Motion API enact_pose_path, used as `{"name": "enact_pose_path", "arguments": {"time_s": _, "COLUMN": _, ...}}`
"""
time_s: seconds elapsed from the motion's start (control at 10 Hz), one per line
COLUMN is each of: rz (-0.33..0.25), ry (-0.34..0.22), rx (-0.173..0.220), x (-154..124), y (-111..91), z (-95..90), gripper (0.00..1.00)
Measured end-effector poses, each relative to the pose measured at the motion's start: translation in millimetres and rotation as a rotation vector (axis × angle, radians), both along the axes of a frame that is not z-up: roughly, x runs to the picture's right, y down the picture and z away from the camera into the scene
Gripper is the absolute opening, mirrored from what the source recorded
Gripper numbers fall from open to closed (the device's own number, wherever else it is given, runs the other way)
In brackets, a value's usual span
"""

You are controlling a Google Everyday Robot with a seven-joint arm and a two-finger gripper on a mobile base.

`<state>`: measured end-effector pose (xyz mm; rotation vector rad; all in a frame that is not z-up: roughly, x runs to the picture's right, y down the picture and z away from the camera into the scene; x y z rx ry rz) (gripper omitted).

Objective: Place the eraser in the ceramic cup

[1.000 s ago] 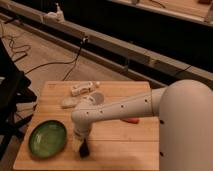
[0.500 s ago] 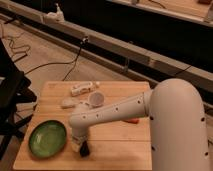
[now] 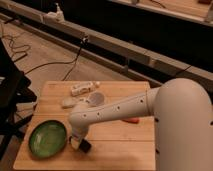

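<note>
My gripper (image 3: 80,143) hangs at the end of the white arm, low over the front of the wooden table (image 3: 120,150), just right of the green plate (image 3: 48,138). A small black block, the eraser (image 3: 85,146), shows right at the gripper's tip, at or just above the table top; whether it is held cannot be seen. The ceramic cup (image 3: 97,98), small and whitish, stands further back on the table, partly behind the arm.
A pale whitish lump (image 3: 68,102) and a white oblong object (image 3: 82,89) lie at the back left. An orange-red oblong thing (image 3: 131,120) peeks out under the arm. Dark furniture stands left of the table, and cables run along the floor behind it.
The arm has shifted its pose slightly. The gripper and the black eraser at its tip have stayed in nearly the same place beside the green plate, perhaps a touch higher.
</note>
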<state>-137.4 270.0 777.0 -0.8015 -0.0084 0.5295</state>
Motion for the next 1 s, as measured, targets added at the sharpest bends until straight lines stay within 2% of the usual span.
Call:
{"name": "enact_pose_path", "arguments": {"time_s": 0.5, "rz": 0.058, "ry": -0.028, "rx": 0.052, "x": 12.8, "y": -36.3, "z": -5.5, "gripper": 0.00}}
{"name": "enact_pose_path", "arguments": {"time_s": 0.6, "rz": 0.079, "ry": -0.047, "rx": 0.071, "x": 13.3, "y": -50.5, "z": -7.6, "gripper": 0.00}}
{"name": "enact_pose_path", "arguments": {"time_s": 0.8, "rz": 0.131, "ry": -0.101, "rx": 0.099, "x": 5.8, "y": -76.0, "z": -13.0, "gripper": 0.00}}
{"name": "enact_pose_path", "arguments": {"time_s": 1.0, "rz": 0.211, "ry": -0.210, "rx": 0.130, "x": -15.8, "y": -110.9, "z": -24.0, "gripper": 0.00}}
